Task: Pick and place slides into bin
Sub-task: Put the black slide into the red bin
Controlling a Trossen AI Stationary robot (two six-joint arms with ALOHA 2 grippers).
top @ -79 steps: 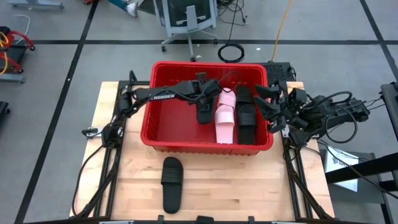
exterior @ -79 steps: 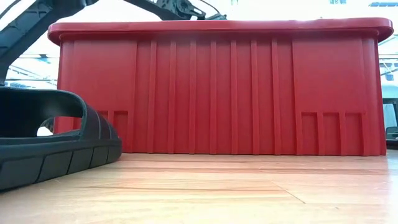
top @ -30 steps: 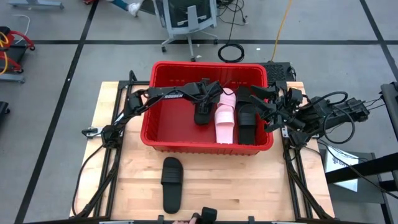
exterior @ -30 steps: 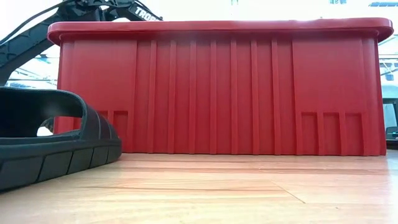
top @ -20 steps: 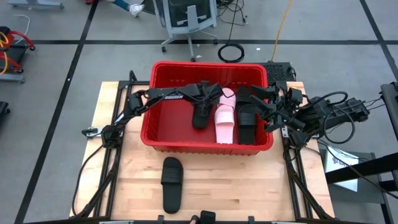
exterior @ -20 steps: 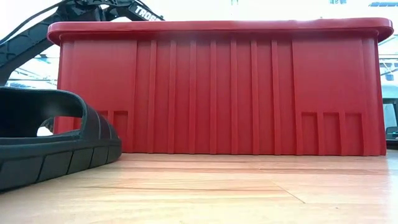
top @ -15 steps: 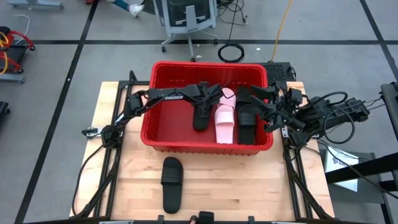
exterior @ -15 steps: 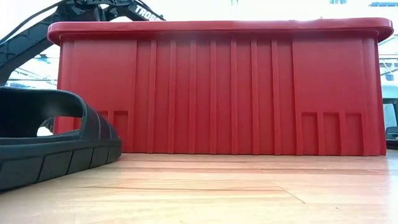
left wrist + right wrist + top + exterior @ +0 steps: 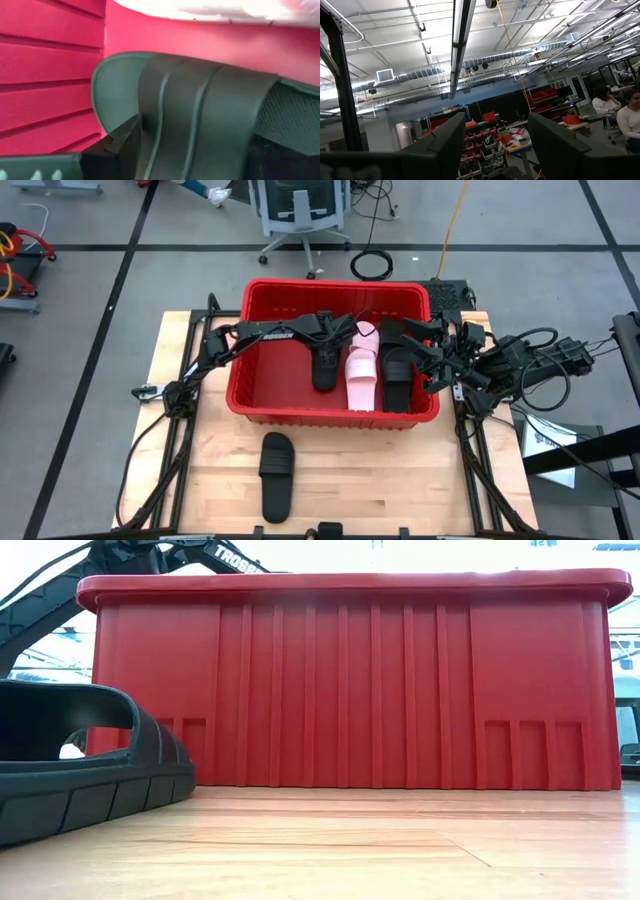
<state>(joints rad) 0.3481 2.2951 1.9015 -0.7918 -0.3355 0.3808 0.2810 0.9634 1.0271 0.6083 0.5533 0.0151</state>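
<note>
The red bin (image 9: 262,380) stands at the middle of the wooden table; the low view shows its near wall (image 9: 350,680). Three slides lie side by side on the bin floor: a black one (image 9: 325,368), a pink one (image 9: 361,372) and a black one (image 9: 397,370). Another black slide (image 9: 275,476) rests sole-down on the table in front of the bin (image 9: 80,765). My left gripper (image 9: 333,340) reaches in from the left, open, right over the left black slide (image 9: 200,115). My right gripper (image 9: 495,150) is open at the bin's right rim, pointing up, with nothing in it. My left gripper stands open close over the black slide's strap (image 9: 165,120), with one finger (image 9: 120,150) beside it. I cannot tell whether the fingers touch the slide. The slide lies on the bin floor.
Bare wood lies on both sides of the loose slide, up to the table's near edge. Cables and frame rails run along both table sides. An office chair (image 9: 300,210) stands beyond the far edge. People sit far off in the room (image 9: 620,110).
My left gripper has opened and let go of the black slide. The slide has dropped a little and settled on the bin floor beside the pink one. A hand at the table's near edge has drawn back out of view.
</note>
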